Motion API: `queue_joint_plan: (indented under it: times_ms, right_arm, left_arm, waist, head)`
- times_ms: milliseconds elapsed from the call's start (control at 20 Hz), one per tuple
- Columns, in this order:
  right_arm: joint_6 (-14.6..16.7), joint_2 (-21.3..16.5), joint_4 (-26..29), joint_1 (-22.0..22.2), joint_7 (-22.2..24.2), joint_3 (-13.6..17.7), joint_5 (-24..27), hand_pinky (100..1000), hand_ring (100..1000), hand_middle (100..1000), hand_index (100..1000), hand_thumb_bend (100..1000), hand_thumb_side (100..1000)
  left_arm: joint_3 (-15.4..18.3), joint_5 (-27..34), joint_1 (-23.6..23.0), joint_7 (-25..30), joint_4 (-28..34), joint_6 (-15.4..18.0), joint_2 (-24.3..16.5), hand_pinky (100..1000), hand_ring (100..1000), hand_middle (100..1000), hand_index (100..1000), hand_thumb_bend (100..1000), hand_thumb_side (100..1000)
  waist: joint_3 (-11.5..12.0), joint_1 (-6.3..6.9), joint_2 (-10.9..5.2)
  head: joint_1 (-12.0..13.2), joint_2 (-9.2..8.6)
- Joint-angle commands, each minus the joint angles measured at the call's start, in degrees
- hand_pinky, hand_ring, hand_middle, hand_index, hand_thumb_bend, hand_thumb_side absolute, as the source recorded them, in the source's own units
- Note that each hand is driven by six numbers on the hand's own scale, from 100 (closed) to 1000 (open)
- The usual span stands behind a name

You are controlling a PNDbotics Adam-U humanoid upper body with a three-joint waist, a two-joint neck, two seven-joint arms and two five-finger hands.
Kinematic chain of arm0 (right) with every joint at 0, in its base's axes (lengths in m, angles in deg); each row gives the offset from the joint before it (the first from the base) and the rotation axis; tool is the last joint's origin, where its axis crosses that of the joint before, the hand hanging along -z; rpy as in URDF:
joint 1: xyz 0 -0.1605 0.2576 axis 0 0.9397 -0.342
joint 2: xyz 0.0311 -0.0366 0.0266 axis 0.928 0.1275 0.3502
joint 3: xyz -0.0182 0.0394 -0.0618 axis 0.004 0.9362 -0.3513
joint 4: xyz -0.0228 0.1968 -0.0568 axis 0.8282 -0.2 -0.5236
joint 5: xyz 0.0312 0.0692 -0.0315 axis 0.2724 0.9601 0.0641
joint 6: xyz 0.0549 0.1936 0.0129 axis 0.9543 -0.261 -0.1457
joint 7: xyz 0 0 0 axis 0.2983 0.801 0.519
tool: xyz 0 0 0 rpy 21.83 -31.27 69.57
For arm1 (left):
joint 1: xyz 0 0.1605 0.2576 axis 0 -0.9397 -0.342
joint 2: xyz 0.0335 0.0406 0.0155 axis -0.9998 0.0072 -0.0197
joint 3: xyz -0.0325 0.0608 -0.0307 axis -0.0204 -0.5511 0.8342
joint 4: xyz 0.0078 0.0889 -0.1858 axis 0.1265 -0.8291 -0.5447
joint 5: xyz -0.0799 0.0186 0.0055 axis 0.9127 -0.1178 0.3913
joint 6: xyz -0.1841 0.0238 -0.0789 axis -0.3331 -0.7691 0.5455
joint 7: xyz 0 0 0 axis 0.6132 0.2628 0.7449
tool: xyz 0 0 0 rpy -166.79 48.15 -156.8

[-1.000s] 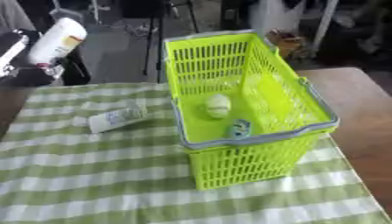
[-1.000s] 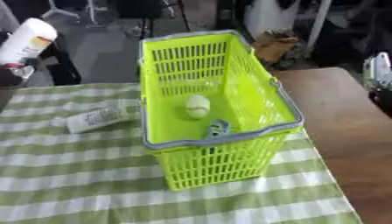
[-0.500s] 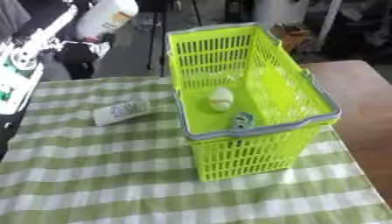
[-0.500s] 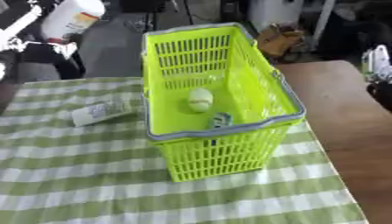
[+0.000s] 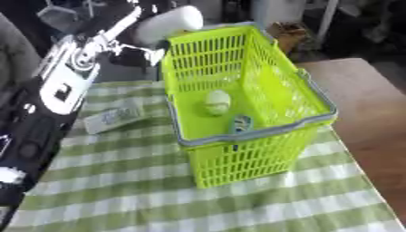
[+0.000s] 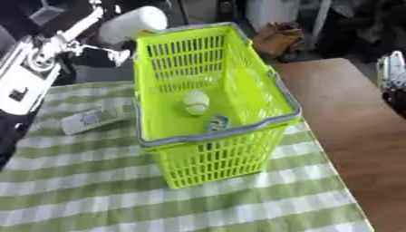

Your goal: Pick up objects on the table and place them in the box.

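Above far-left corner of basket [image 5: 262, 113]: left hand [image 5: 135, 43] carries white bottle [image 5: 168, 25], fingers curled round it. Bottle held high to clear rim before drop. Inside basket: pale round object [image 5: 216, 102], small blue-grey item [image 5: 242, 123]. Flat white packet [image 5: 113, 118] lies on desk [image 5: 119, 199], just left of basket, not yet picked. Right hand [image 6: 394, 79] at right edge; fingers' state cannot be told. Change from one second back: bottle moved from far left toward basket; camera shifted.
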Motion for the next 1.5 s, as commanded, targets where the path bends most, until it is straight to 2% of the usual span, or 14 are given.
queue_joint_plan:
  times_ms: [50,100,150,200,250,300,350,450,550,750,950,1100,1250,1500]
  right_arm:
    - [0.2,-0.4,1.2,-1.1,0.3,0.0,0.6,587,588,639,780,155,606]
    - [0.2,-0.3,1.2,-1.1,0.3,0.0,0.7,587,588,639,780,155,606]
    - [0.2,-0.2,1.2,-1.1,0.3,0.0,0.7,587,588,639,780,156,606]
    - [0.2,-0.2,1.2,-1.1,0.3,0.0,0.8,587,588,639,780,156,606]
    - [0.2,-0.1,1.2,-1.0,0.3,0.0,0.8,587,587,638,780,154,606]
    - [0.2,-0.1,1.2,-0.9,0.3,0.0,0.8,587,587,638,780,154,606]
    - [0.2,0.0,1.2,-0.9,0.3,0.0,0.8,587,587,638,780,154,606]
    - [0.1,0.0,1.2,-0.6,0.3,0.1,0.8,587,587,638,779,154,605]
    - [0.0,0.0,1.2,-0.3,0.2,0.2,0.8,587,587,638,779,153,606]
    - [-0.2,0.0,1.2,0.3,0.2,0.3,0.9,586,586,638,779,152,605]
    - [-0.7,-0.1,1.2,1.5,0.0,0.8,1.0,586,585,638,779,153,605]
    - [-0.9,-0.1,1.2,2.0,-0.1,0.9,1.0,585,584,637,780,154,604]
    - [-1.0,-0.1,1.2,2.4,0.0,0.7,1.1,584,583,635,779,155,603]
    - [-1.2,-0.3,1.2,2.4,0.3,0.3,1.5,582,582,639,780,162,599]
  left_arm:
    - [-2.0,-6.6,2.0,-2.8,3.0,3.3,1.3,901,906,916,927,731,691]
    - [-3.3,-10.7,1.8,-2.1,3.2,5.3,1.7,901,906,916,927,731,691]
    - [-3.6,-13.9,1.6,-1.4,3.2,6.8,2.3,936,945,961,965,684,773]
    - [-3.8,-15.8,1.3,-1.2,3.1,8.1,2.8,940,953,971,975,661,801]
    - [-3.8,-16.8,1.0,-1.3,2.8,9.1,3.1,953,970,988,994,530,954]
    - [-3.9,-17.0,0.7,-1.2,2.3,10.0,3.3,953,970,988,994,530,954]
    - [-4.0,-16.7,0.3,-0.9,1.7,10.9,3.5,968,975,988,991,395,1000]
    - [-4.1,-12.7,-0.8,2.0,0.2,13.1,3.1,964,966,980,977,356,1000]
    - [-3.3,-6.3,-1.7,4.5,0.1,14.0,2.3,940,951,973,952,372,1000]
    - [-0.6,7.4,-4.3,5.9,4.9,11.2,-0.9,896,913,948,901,367,1000]
    - [5.8,27.4,-12.5,-1.6,15.5,5.2,-3.9,811,857,905,824,427,1000]
    - [10.7,38.1,-20.7,-6.1,23.8,1.6,-4.5,767,830,874,780,415,928]
    - [15.1,41.8,-29.2,-8.9,30.8,-0.9,-5.1,753,822,865,778,375,902]
    - [19.1,40.6,-38.8,-12.8,36.6,-3.5,-5.1,728,799,845,770,283,854]
  waist:
    - [-0.3,-0.44,-0.78]
    - [-0.3,-0.48,-0.73]
    - [-0.3,-0.53,-0.70]
    - [-0.2,-0.57,-0.68]
    - [-0.1,-0.61,-0.67]
    - [0.1,-0.67,-0.65]
    - [0.3,-0.70,-0.65]
    - [1.2,-0.83,-0.79]
    - [2.0,-0.96,-0.97]
    - [3.3,-1.41,-1.32]
    - [6.1,-2.47,-1.88]
    - [8.3,-2.57,-2.23]
    - [10.4,-2.79,-2.24]
    - [12.7,-3.03,-2.13]
  head:
    - [0.6,-0.95]
    - [0.6,-1.00]
    - [0.7,-1.01]
    - [0.7,-1.01]
    - [0.7,-1.02]
    - [0.6,-1.03]
    - [0.6,-1.01]
    - [0.3,-0.81]
    - [0.0,-0.73]
    - [-0.8,-0.19]
    - [-2.2,1.22]
    - [-2.6,2.30]
    - [-3.1,3.19]
    - [-3.0,4.68]
